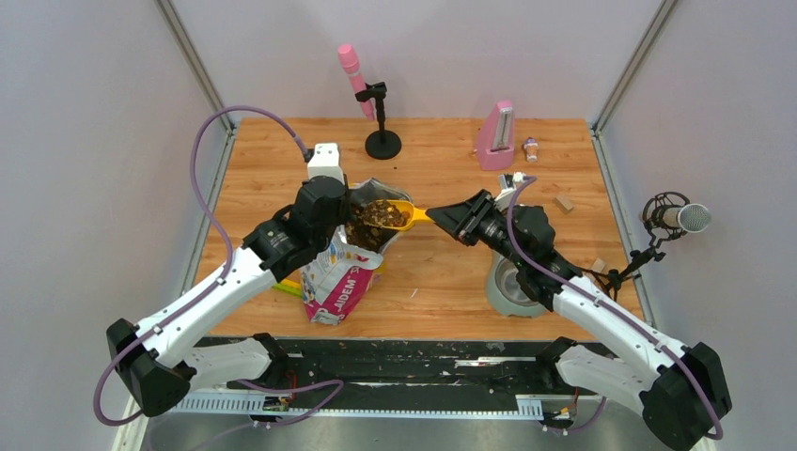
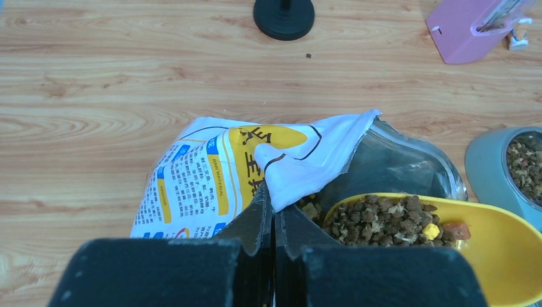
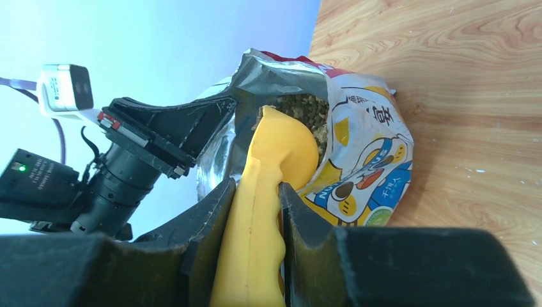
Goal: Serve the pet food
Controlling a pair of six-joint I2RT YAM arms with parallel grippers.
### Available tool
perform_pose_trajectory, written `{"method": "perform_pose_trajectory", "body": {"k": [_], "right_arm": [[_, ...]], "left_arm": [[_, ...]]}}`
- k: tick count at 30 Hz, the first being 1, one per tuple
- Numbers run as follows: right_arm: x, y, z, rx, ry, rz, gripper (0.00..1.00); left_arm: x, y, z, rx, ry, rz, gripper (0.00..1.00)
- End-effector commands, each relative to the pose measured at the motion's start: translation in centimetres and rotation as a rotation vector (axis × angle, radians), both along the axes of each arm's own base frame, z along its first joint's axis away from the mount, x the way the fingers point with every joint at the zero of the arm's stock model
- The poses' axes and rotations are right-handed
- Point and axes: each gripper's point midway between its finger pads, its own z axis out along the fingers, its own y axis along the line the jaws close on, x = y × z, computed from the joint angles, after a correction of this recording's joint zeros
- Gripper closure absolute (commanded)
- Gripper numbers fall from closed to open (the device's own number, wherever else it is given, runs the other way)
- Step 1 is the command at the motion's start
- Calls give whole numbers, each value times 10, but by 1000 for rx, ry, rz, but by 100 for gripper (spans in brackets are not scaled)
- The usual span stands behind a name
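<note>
Over the middle of the counter (image 1: 451,272), the right hand (image 3: 255,192) grasps the handle of a yellow scoop (image 3: 281,147) heaped with pet food (image 2: 383,220), its cup sitting in the open mouth of the bag (image 2: 211,173). The left hand (image 2: 273,214) is clenched on the bag's torn rim. More kibble lies in a grey bowl (image 2: 495,160) nearby.

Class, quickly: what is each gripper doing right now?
Left gripper: closed, pinching the bag at its rim.
Right gripper: closed on the scoop by its handle.
</note>
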Motion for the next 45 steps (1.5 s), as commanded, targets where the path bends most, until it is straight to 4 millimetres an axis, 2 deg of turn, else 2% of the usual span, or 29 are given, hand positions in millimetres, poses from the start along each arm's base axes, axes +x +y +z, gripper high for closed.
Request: {"method": "perform_pose_trajectory", "body": {"k": [1, 17, 24, 34, 38, 42, 45], "right_arm": [[-3, -4, 24, 188, -55, -11, 100], [-15, -14, 21, 347, -18, 10, 100], [-11, -18, 16, 401, 15, -6, 100], [-12, -4, 15, 433, 31, 100, 100], [-16, -1, 24, 457, -15, 158, 100], [-13, -3, 13, 435, 12, 163, 100], [-8, 9, 9, 415, 48, 200, 100]], "left_arm": [[2, -5, 37, -115, -120, -12, 100], [-10, -4, 47, -198, -171, -68, 100], [-11, -3, 49, -215, -177, -61, 100], [-9, 1, 50, -214, -179, -35, 100], [-9, 2, 50, -218, -178, -31, 100], [-11, 4, 52, -217, -181, -27, 100], [-12, 7, 53, -214, -183, -22, 100]]}}
